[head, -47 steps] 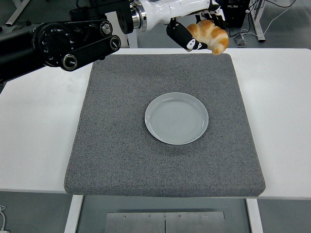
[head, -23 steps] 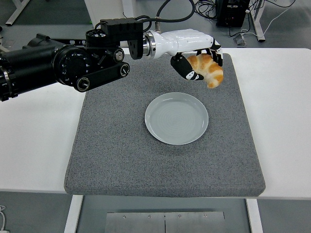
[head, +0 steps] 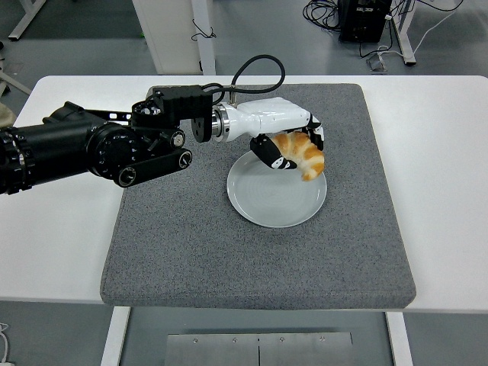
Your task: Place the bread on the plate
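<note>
White table [head: 69, 252]: runs the full width; bare at both sides.

Left arm [head: 99, 145]: black, jointed; enters from the left edge and reaches right over the mat. A black cable loops above its wrist.

Grey mat [head: 191, 252]: square, felt-like, lying flat on the table's middle.

Left hand [head: 286, 137]: white shell with dark fingers, at the arm's end, over the plate's far rim. Fingers curled and clamped on the bread, thumb beneath it.

Plate [head: 267, 202]: round, pale grey-blue, set on the mat near its centre; nothing rests on it.

Bread [head: 303, 153]: golden croissant-shaped roll, held in the left hand above the plate's upper right part; whether it touches the plate cannot be told.
</note>
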